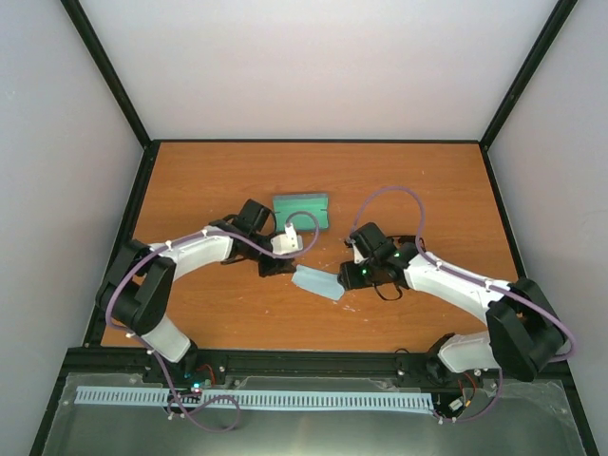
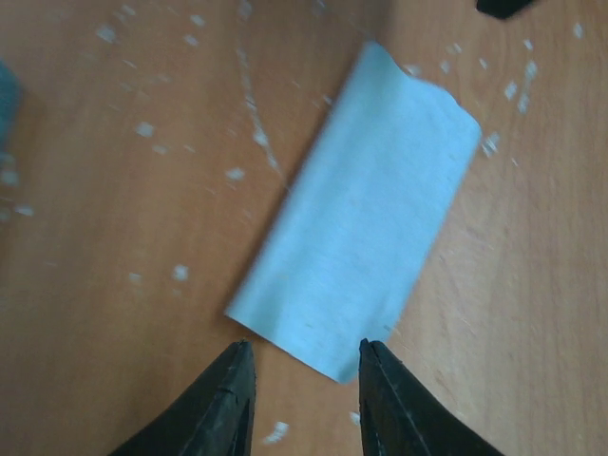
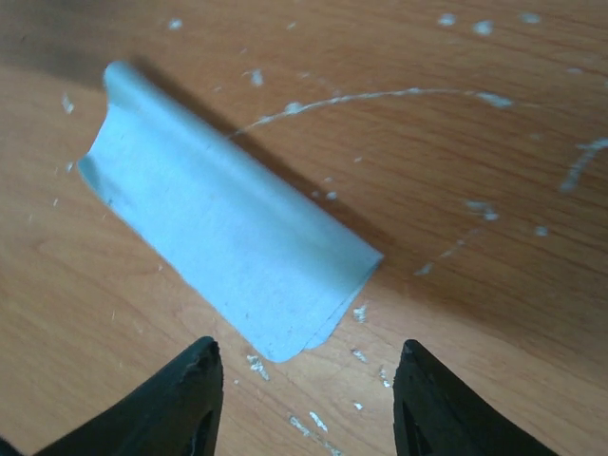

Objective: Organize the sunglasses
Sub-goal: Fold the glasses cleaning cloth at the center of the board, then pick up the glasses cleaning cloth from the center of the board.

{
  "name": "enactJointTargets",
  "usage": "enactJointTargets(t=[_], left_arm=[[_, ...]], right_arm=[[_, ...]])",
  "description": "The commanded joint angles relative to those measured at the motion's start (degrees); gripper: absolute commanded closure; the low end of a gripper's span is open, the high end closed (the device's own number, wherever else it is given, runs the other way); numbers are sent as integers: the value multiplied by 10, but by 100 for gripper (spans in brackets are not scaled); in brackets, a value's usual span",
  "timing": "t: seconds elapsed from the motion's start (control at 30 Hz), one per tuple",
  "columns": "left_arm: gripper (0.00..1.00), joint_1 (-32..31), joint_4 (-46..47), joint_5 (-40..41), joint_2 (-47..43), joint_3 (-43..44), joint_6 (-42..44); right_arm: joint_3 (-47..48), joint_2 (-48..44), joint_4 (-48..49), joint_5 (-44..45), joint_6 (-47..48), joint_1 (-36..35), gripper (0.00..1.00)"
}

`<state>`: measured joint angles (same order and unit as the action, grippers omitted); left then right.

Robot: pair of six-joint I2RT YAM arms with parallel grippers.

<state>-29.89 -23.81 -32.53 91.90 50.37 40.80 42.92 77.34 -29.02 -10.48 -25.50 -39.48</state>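
Cloth (image 1: 317,282) folded, flat on surface (image 1: 209,180) btwn L gripper (image 2: 304,346) & R gripper (image 3: 309,343); both jaws apart, empty. Case (image 1: 301,207) far centre. No sunglasses in view; stowing cloth prob. left.

The scuffed, white-flecked wooden bench (image 1: 209,313) carries a folded pale blue cloth (image 2: 361,199) just ahead of the left gripper (image 2: 304,346), facing the right gripper (image 3: 309,343). A green case (image 1: 301,206) lies beyond the left gripper.
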Motion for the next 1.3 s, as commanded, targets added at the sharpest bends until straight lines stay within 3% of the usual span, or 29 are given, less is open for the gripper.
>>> enactJointTargets(t=[0.0,0.17,0.5,0.87,1.03,1.27], left_arm=[[68,25,27,-18,13,64,-39],[69,49,7,-34,68,132,-27],[71,62,-1,-36,103,155,-2],[72,62,9,-37,104,143,-6],[72,62,10,-36,104,143,-4],[72,62,11,-34,106,141,2]], right_arm=[[13,7,-33,73,-42,-2,50],[38,71,-33,65,-42,-2,42],[70,136,-7,43,-18,-2,42],[79,168,-14,39,-14,-2,59],[78,179,-4,31,-17,-2,61],[80,183,-11,23,-18,-2,75]])
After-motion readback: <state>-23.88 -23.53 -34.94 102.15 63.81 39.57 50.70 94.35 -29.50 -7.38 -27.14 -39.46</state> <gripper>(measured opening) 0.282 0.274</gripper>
